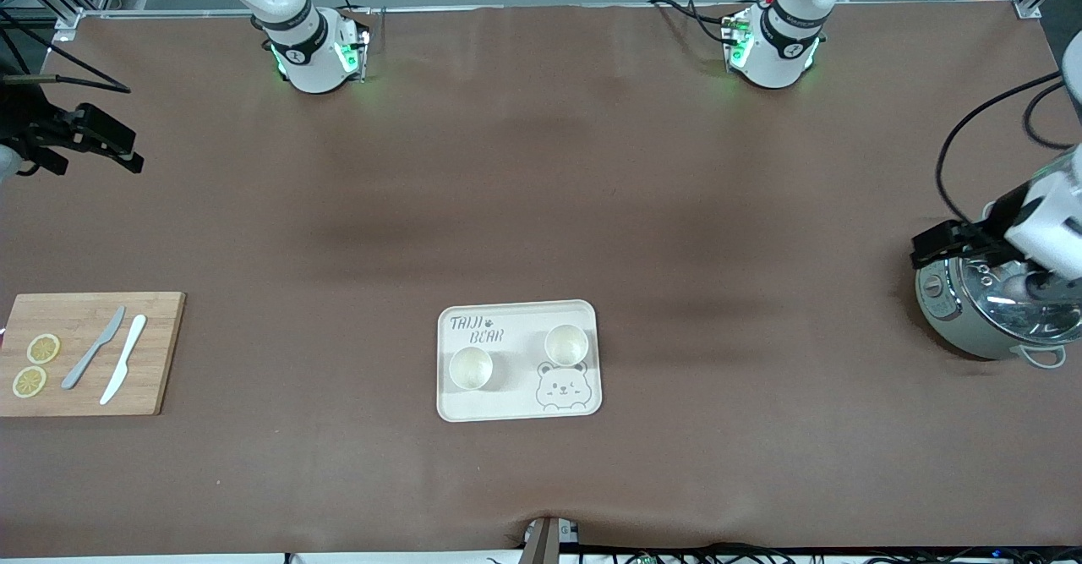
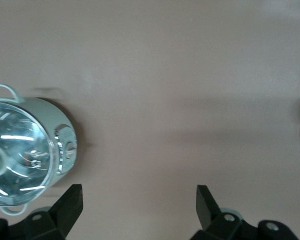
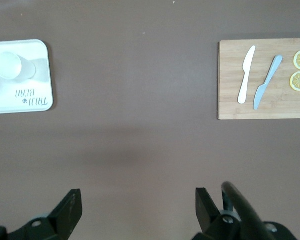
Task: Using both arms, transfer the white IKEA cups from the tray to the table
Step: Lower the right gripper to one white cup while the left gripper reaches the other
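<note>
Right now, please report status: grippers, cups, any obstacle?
Left gripper open, empty, over the pot. Right gripper open, empty, at its table end. Both cups upright on the tray. Nothing blocking.

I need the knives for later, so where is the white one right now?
In the front view the white knife lies on the wooden cutting board at the right arm's end of the table, beside the grey knife.

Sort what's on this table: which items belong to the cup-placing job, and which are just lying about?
Job:
- two cups, upright on the tray
- left gripper, open, over the pot
- right gripper, open, at the right arm's end

Lying about:
- cutting board with two knives and lemon slices
- pot
</note>
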Available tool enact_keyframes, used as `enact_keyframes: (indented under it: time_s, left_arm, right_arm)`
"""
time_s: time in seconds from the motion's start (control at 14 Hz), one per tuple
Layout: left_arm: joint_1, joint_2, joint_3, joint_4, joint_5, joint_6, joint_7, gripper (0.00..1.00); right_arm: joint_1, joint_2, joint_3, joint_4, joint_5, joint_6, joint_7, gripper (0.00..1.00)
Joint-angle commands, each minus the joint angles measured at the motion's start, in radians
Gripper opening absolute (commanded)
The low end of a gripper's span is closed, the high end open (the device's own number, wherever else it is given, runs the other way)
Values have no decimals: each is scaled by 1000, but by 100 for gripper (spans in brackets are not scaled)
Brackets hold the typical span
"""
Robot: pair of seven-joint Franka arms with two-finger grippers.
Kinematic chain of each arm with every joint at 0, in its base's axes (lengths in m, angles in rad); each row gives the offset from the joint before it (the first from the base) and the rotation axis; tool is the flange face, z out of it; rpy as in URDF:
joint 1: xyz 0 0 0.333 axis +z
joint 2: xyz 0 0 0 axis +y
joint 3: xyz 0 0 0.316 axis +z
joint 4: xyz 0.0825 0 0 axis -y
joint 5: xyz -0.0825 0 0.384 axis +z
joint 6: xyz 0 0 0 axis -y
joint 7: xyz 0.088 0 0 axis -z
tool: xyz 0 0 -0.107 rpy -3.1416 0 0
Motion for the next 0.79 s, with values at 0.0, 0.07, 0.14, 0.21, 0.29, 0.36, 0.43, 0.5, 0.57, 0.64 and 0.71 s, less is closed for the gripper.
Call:
enact_keyframes:
  time_s: [0.0,0.07,0.14,0.21,0.29,0.36,0.43,0.5,0.57,0.64,0.71]
  left_arm:
    - [-43,75,3,23,-2,6,-28,100]
    - [-53,95,3,23,0,46,-30,100]
    - [-71,110,1,23,-5,75,-31,100]
    - [-83,135,1,23,-10,92,-42,100]
    - [-92,153,1,23,-8,121,-80,100]
    - [-111,173,1,25,-5,153,-122,100]
    - [-126,196,3,25,-5,176,-149,100]
    - [-140,216,3,26,-5,204,-183,100]
    - [-148,231,1,26,-7,233,-227,100]
    - [-161,254,1,26,-7,276,-284,100]
    - [-181,276,1,29,-10,316,-332,100]
  right_arm:
    - [54,48,-3,38,22,21,120,100]
    - [72,85,-3,63,45,23,175,100]
    - [100,128,-3,96,70,23,232,100]
    - [133,180,-3,144,76,23,283,100]
    - [167,240,-3,202,74,23,329,100]
    - [196,300,-3,253,74,30,376,100]
    - [221,344,-3,276,74,64,421,100]
    - [242,375,-3,276,76,113,455,100]
    - [267,415,-3,276,78,172,485,100]
    - [293,453,-3,276,76,223,522,100]
    - [324,492,-3,276,74,280,562,100]
